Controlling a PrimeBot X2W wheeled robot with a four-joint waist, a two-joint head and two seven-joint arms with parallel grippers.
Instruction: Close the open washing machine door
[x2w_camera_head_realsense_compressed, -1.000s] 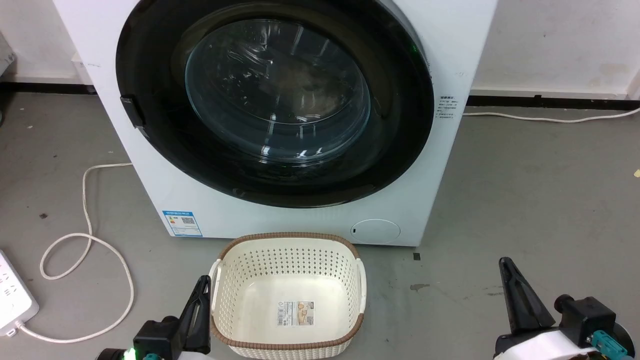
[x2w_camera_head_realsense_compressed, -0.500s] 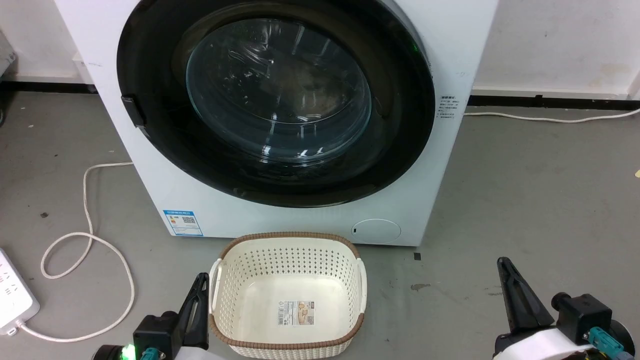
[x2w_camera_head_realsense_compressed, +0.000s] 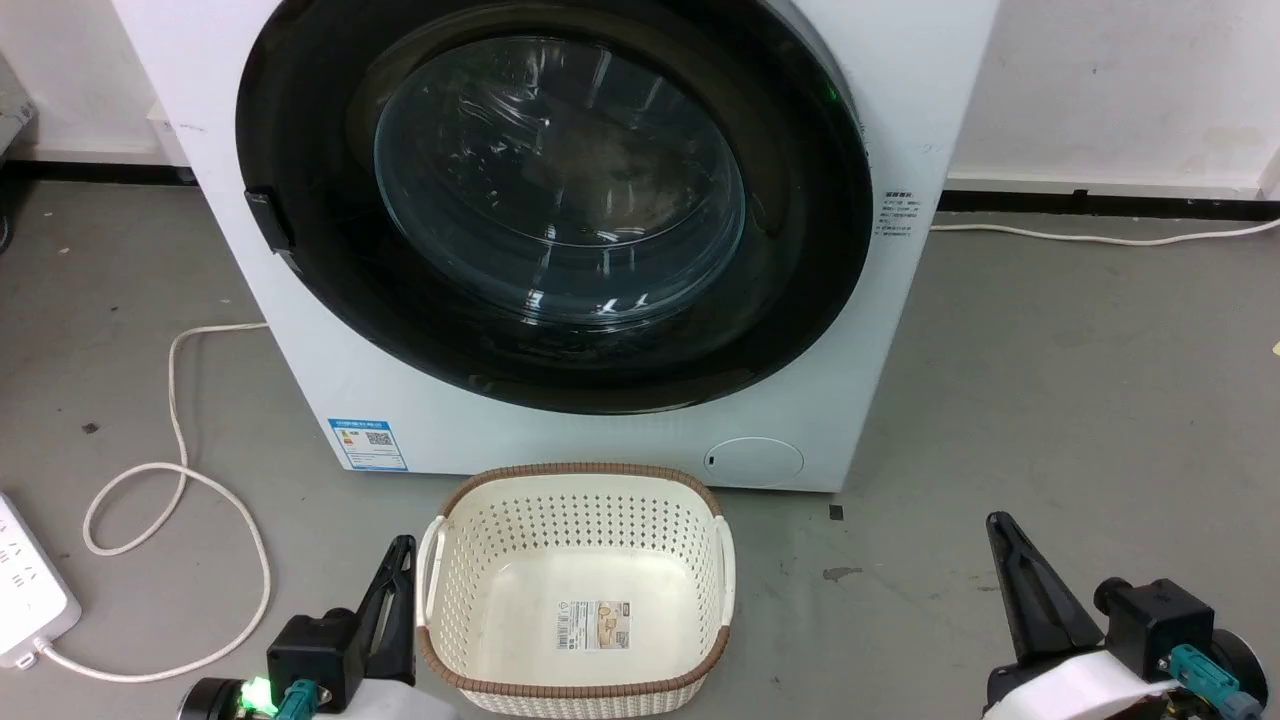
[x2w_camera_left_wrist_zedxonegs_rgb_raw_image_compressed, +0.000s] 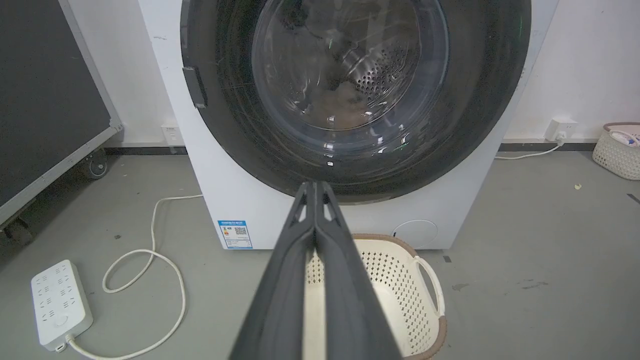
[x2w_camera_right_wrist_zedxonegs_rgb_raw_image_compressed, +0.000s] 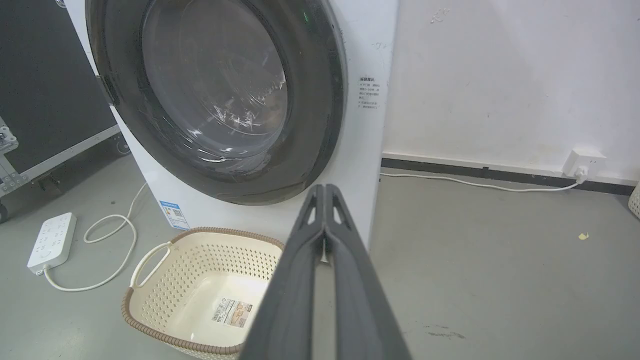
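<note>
Head view: door lies flat on the machine front, up and ahead of both grippers

The washing machine door (x2w_camera_head_realsense_compressed: 556, 195) is seen as a round black ring around a bulging glass window. It appears seated flush against the white front of the washing machine (x2w_camera_head_realsense_compressed: 600, 445), with no gap visible at its rim. The right wrist view, taken from the side, shows the same flush line. From this the closing is judged done, or all but done. Whether the catch has engaged cannot be told.

A small dark tab (x2w_camera_head_realsense_compressed: 262, 218) is carried on the door's edge toward the robot's left. The hinge cannot be made out, so the tab side is taken as the free edge. Any last press would be best applied there, straight into the machine front.

A cream basket (x2w_camera_head_realsense_compressed: 575, 472) is set on the floor (x2w_camera_head_realsense_compressed: 1050, 380) just in front of the machine, between the 2 grippers and the door.

The left gripper (x2w_camera_head_realsense_compressed: 403, 548) is held low, just beside the basket's left rim, with its fingers pressed together and nothing between them. The right gripper (x2w_camera_head_realsense_compressed: 993, 522) is held well apart to the right, likewise pinched together and empty.

The door lies forward of and above both. The left gripper is judged nearer the tab edge, though a reach would have to pass over or beside the basket.
</note>
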